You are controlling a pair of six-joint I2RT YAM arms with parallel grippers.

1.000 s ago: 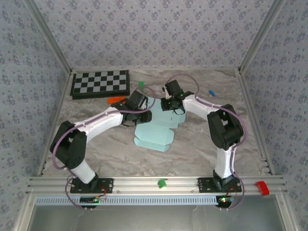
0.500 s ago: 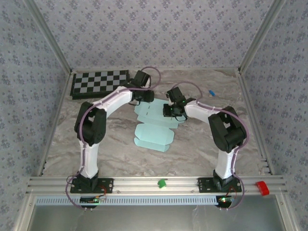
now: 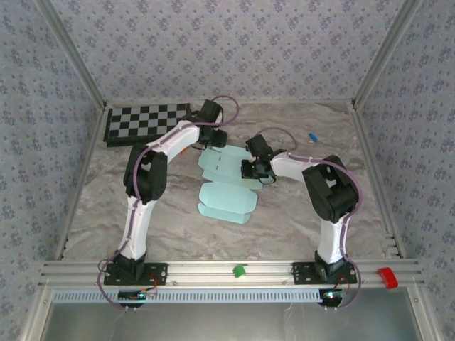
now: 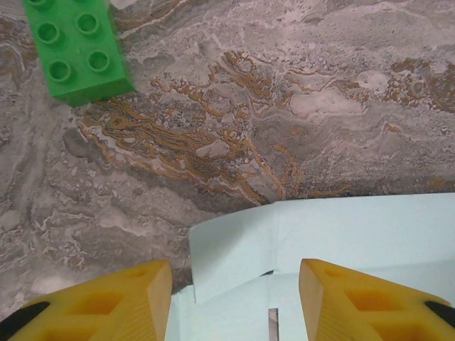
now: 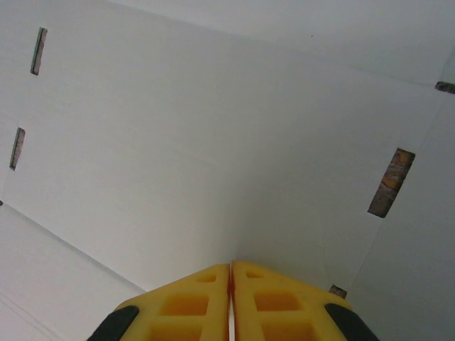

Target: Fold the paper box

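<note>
The paper box (image 3: 226,202) is a flat pale-blue die-cut sheet lying mid-table. My left gripper (image 3: 215,139) hovers at the sheet's far edge. In the left wrist view its yellow fingers (image 4: 106,302) stand open on either side of a slightly raised corner flap of the paper box (image 4: 234,249), with nothing clamped. My right gripper (image 3: 249,170) rests on the sheet's far right part. In the right wrist view the right gripper (image 5: 232,268) is shut, tips together and pressed down on the pale card (image 5: 213,142), whose slots show.
A green brick (image 4: 77,47) lies on the marble just beyond the sheet. The checkerboard (image 3: 148,122) sits at the far left. A small blue piece (image 3: 311,136) lies far right. On the near rail are a green block (image 3: 239,271) and a red piece (image 3: 386,277).
My left arm has swung from the table's middle out to the sheet's far edge, and its jaws have widened. The right gripper slid slightly nearer over the sheet, staying shut.
</note>
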